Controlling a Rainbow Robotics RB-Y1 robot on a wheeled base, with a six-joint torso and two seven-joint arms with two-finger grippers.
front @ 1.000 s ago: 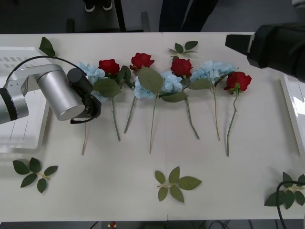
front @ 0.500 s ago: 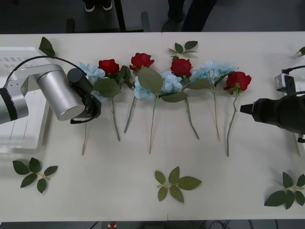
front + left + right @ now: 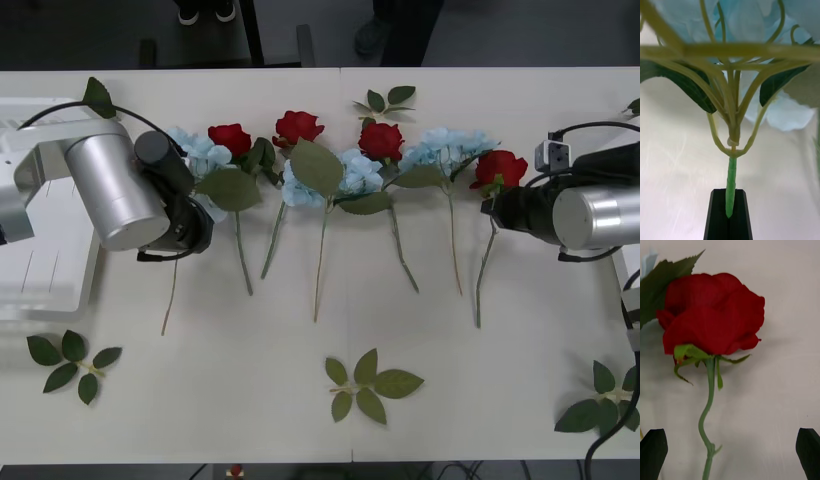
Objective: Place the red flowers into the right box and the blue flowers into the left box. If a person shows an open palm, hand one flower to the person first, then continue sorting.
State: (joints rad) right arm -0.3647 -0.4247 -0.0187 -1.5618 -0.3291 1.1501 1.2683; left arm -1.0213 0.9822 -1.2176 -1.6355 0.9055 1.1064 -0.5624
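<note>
Red flowers [image 3: 297, 126] and blue flowers [image 3: 360, 170] lie in a row across the table, stems toward me. My left gripper [image 3: 729, 212] is shut on the stem of the leftmost blue flower [image 3: 190, 150], just below where the stem [image 3: 730, 187] branches; in the front view the left gripper [image 3: 195, 228] sits beside the left box [image 3: 30, 290]. My right gripper [image 3: 730, 453] is open, its black fingers on either side of the stem of the rightmost red rose [image 3: 711, 315]. In the front view the right gripper [image 3: 490, 212] hovers just below that rose [image 3: 500, 168]. The right box [image 3: 631, 262] peeks out behind the right arm.
Loose leaf sprigs lie at the front left [image 3: 70, 360], front centre [image 3: 370, 385], front right [image 3: 605, 405] and back centre [image 3: 385, 100]. A single leaf [image 3: 98, 98] rests on the left box's corner. Bare table stretches along the near side.
My right arm has swung in from the right edge to the rightmost rose. My left arm has shifted slightly back and left, and the held blue flower's stem end has moved with it.
</note>
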